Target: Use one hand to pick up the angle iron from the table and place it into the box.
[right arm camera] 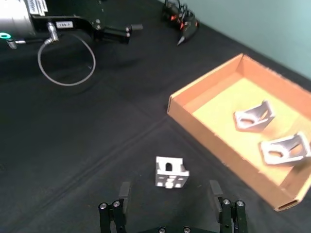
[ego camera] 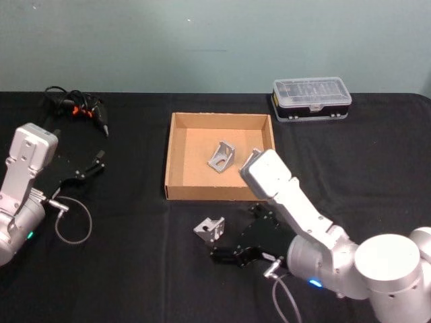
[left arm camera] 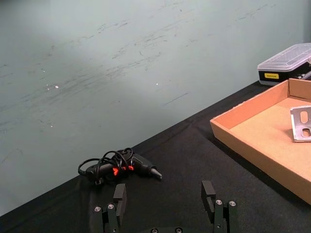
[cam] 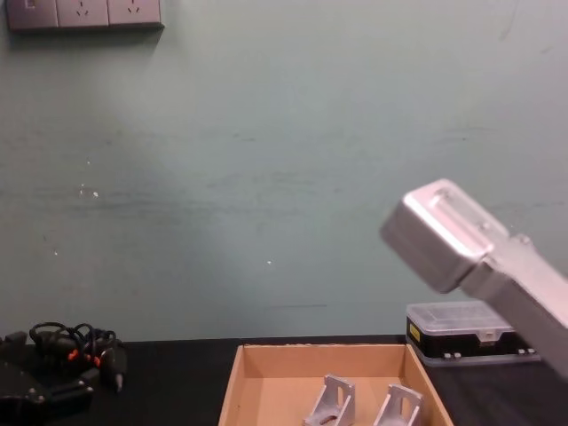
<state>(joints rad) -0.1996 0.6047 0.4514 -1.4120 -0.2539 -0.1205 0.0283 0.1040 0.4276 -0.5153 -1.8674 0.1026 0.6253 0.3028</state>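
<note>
The loose angle iron (ego camera: 209, 229) lies on the table (ego camera: 135, 269), just near of the box's (ego camera: 209, 190) front wall and right ahead of my right tool (right arm camera: 169, 189), whose jaws stand released. I judge the small, skewed piece could skid off a fingertip, or twist out if pinched by one flange. On the way over, the low cardboard wall may snag it, and two brackets (right arm camera: 252, 116) already inside crowd the landing. My left tool (left arm camera: 164, 193), also released, sits parked at the left side. The lidded case (ego camera: 311, 97) stands well apart.
</note>
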